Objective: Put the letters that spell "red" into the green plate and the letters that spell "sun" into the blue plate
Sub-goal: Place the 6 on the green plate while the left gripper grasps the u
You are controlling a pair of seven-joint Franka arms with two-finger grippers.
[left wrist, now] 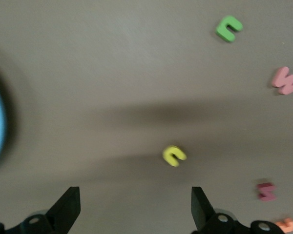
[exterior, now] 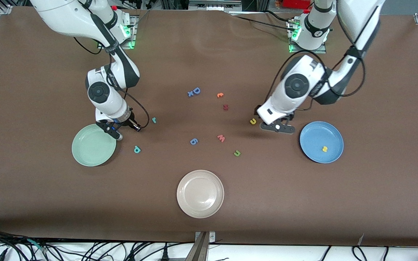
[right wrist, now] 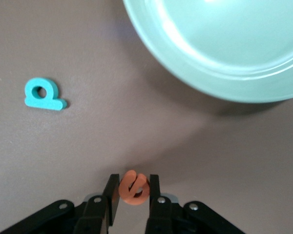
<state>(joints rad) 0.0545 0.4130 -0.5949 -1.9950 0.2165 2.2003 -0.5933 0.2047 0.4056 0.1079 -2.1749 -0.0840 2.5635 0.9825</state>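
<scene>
My right gripper (right wrist: 134, 191) is shut on the small orange "e" (right wrist: 134, 187), low over the table beside the green plate (right wrist: 224, 58). In the front view this gripper (exterior: 127, 131) is at the plate's rim (exterior: 76, 152); the "e" is hidden there. The teal "d" (exterior: 137, 149) and the thin teal "r" (exterior: 154, 120) lie on the table close by. My left gripper (exterior: 277, 127) stands open over the table between the yellow "u" (exterior: 253, 121) and the blue plate (exterior: 305, 136), which holds the yellow "s" (exterior: 324, 148). The olive "n" (exterior: 237, 153) lies nearer the front camera.
A beige-white plate (exterior: 183, 203) sits near the front edge. In the middle lie a pink "w" (exterior: 221, 138), a small blue letter (exterior: 193, 141), a big blue "D" (exterior: 194, 91), another orange letter (exterior: 220, 95) and a dark red letter (exterior: 225, 107).
</scene>
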